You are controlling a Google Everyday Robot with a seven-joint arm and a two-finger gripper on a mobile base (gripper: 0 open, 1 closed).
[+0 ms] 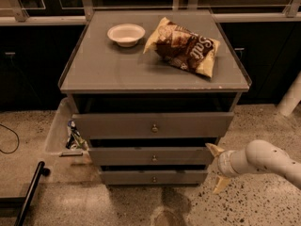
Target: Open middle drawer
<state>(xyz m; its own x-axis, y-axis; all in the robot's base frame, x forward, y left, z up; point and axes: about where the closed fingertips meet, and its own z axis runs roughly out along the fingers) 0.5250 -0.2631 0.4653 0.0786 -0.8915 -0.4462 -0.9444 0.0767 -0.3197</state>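
Robot jaws gape just right of middle drawer (127, 156)

**Middle drawer: condition and position**

The middle drawer (124, 156) is grey with a flat, level front and a small round brass knob (154, 158) at its centre. It sits between the top drawer (113, 125) and the bottom drawer (124, 177), with a dark gap showing above its front edge. No box interior is visible. The tool (217, 167) hangs just beside the drawer's right end, fingers spread apart, not touching the knob.
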